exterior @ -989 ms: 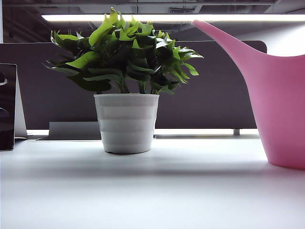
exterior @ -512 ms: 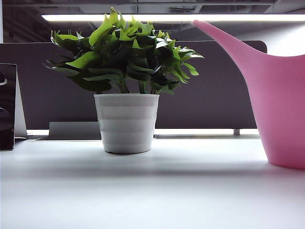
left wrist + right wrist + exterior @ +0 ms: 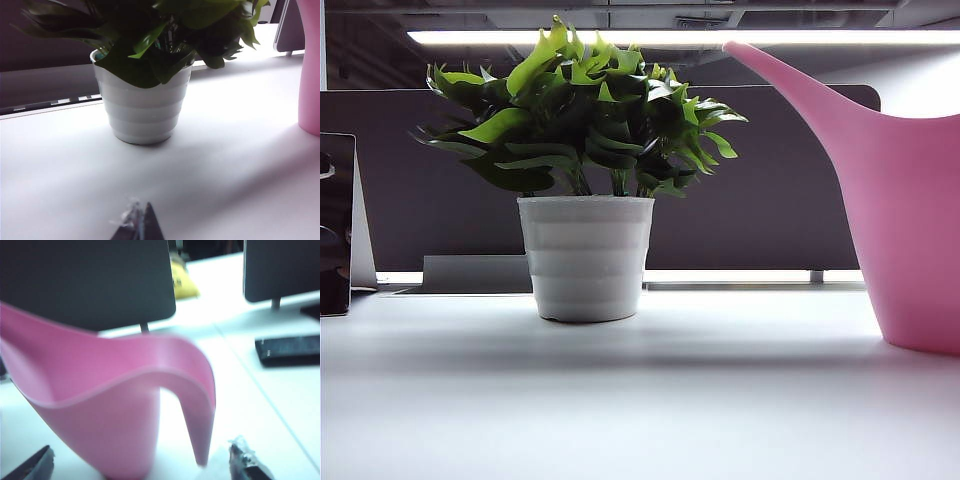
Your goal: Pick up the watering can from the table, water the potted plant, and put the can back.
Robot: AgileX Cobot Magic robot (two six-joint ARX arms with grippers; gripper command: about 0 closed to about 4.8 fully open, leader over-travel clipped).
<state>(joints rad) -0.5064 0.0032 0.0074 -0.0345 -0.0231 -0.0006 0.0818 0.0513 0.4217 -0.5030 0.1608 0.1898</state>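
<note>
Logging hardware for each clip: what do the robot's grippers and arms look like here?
Little shows. In the left wrist view, only a dark pointed tip of the left gripper, with a pale scuffed patch. In the right wrist view, the right gripper shows two dark fingers, one bearing a greyish worn patch. No arms, cables or markings appear; the exterior view shows neither.

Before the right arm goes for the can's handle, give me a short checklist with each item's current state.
1. Can upright on the table: ok.
2. Right gripper open, fingertips either side of the can's handle: ok.
3. Handle gripped: not ok; nothing is held.
4. Plant upright, apart from the can: ok.
5. Left gripper low over the table in front of the plant, away from the can: ok; open or shut: shut.
6. Water in the can: cannot tell.
</note>
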